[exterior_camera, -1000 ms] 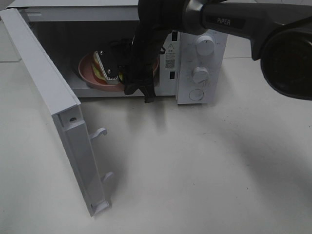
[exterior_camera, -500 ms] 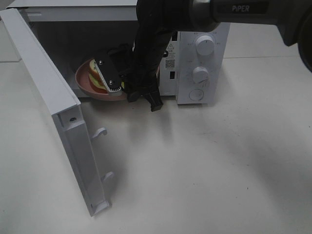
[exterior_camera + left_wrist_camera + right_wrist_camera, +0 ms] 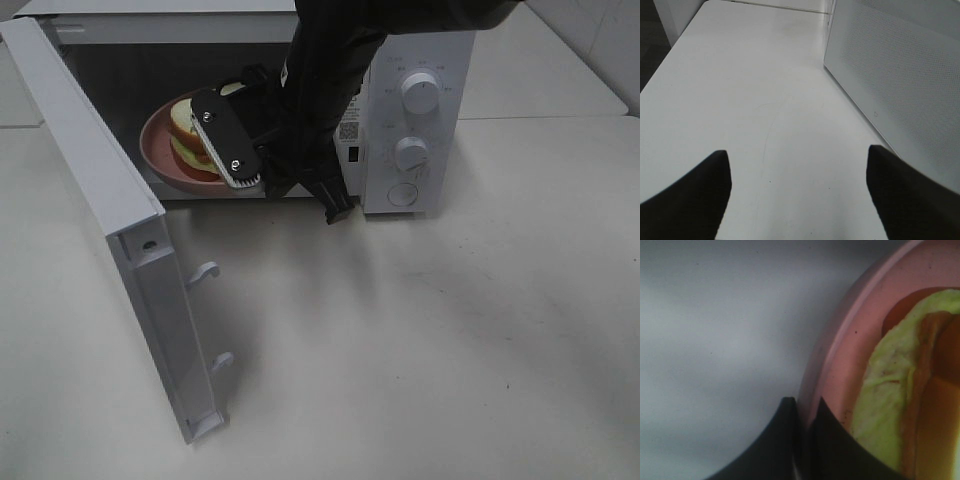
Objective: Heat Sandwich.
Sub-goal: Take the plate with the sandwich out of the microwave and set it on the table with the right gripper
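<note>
Step in hand, as I judged it: carrying the pink plate (image 3: 160,160) w/ the sandwich (image 3: 185,140) at the mouth of the open microwave (image 3: 415,130). To do it well, keep the plate level so the stacked bread doesn't slide, move slow, clear the cavity edge and the swung-out door (image 3: 110,220), and set the plate flat before letting go. The right tool (image 3: 805,415) was nearly closed, fingers pinched on the plate rim, approx. one finger each side of the edge per the right wrist view; the sandwich sat on the plate just beside that grip, apart from the fingers. In the high view the plate was inside the microwave opening, near its front, tilt hard to tell b/c the arm covered part of it. The left tool (image 3: 797,200) was spread wide, nothing btwn its fingers, hovering over bare table (image 3: 740,100) just beside the microwave's perforated outer wall, touching neither. Knobs on the microwave's panel were untouched, well apart from both tools.
</note>
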Controlling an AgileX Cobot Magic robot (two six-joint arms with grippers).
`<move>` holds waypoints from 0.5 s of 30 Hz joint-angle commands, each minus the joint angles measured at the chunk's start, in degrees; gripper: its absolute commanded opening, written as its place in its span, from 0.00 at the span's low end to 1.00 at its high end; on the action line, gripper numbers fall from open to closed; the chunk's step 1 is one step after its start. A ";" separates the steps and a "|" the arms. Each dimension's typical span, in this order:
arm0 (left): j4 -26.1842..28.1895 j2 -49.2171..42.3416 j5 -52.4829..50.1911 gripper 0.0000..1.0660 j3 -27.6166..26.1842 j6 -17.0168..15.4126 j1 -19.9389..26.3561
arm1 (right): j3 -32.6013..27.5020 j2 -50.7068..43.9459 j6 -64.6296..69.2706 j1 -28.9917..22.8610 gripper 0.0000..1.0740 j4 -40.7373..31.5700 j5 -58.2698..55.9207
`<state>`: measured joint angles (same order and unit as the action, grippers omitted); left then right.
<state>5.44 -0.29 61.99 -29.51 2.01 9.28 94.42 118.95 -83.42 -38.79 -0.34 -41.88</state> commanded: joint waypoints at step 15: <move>0.06 -1.03 -0.74 0.67 0.06 -0.34 0.11 | -20.74 -14.78 0.17 -2.75 0.00 2.41 11.06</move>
<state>5.44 -0.29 61.99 -29.51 2.01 9.28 75.06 106.17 -83.37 -40.97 1.60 -33.29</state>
